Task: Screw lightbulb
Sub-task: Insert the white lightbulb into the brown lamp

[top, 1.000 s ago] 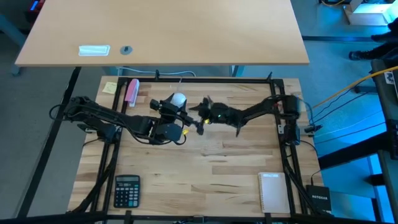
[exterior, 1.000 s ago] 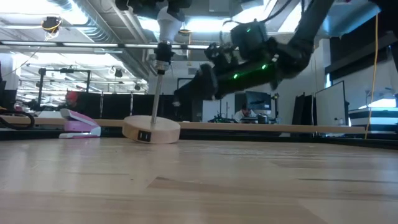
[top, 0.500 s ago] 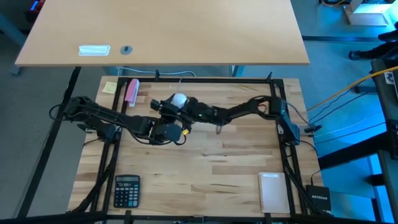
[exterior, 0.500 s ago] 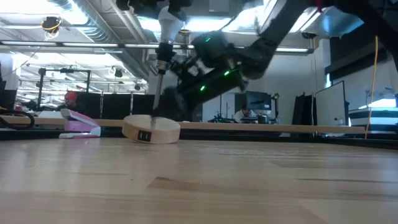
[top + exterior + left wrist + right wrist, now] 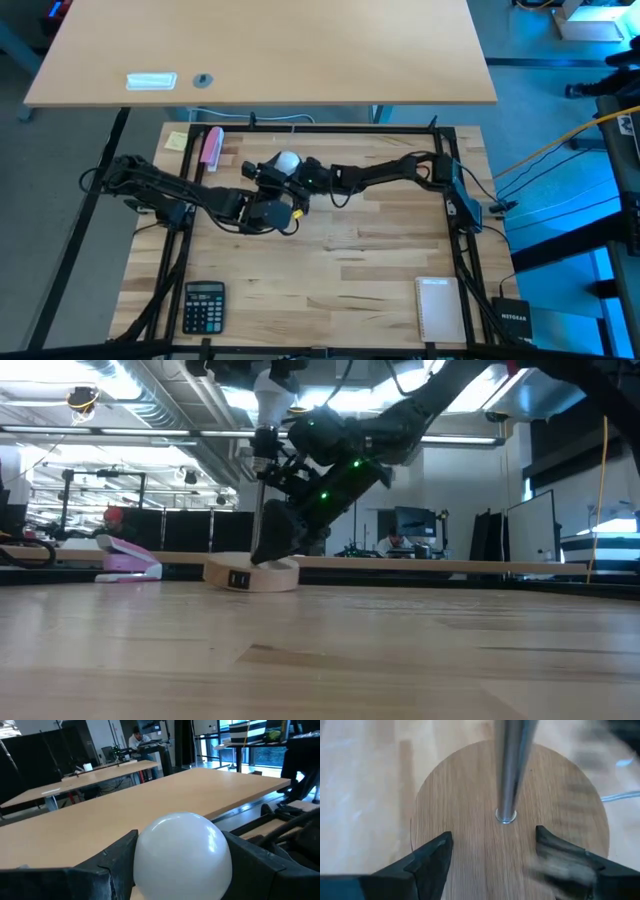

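A lamp stands at the table's far middle. It has a round wooden disc (image 5: 250,574), a thin metal rod (image 5: 262,500) and a dark socket (image 5: 265,440). The white lightbulb (image 5: 272,395) sits upright on top of the socket, with my left gripper (image 5: 280,168) shut on its globe (image 5: 182,855). My right gripper (image 5: 272,550) slants down at the foot of the rod. It is open, with a finger on each side of the rod's base (image 5: 506,815). My left gripper pinches the bulb's round globe (image 5: 150,845) between its two fingers (image 5: 112,860), one on each side, coming in about level from the table's left. The bulb stands upright above the socket, clear of the table. My right gripper has its open fingertips (image 5: 437,852) down on the wooden disc's top face (image 5: 470,795), slanting down from the table's right. The fingers straddle the rod without closing on it, and the disc lies flat on the table.
A pink stapler (image 5: 212,147) and a yellow note (image 5: 177,140) lie at the far left. A calculator (image 5: 204,305) sits near the front left and a white notepad (image 5: 437,308) near the front right. The middle of the table is bare wood.
My right gripper has swung toward the table's left, tipped steeply downward and come down onto the lamp's wooden disc at the foot of the rod. The disc has slid a little toward the table's right. My left gripper has kept its hold on the bulb.
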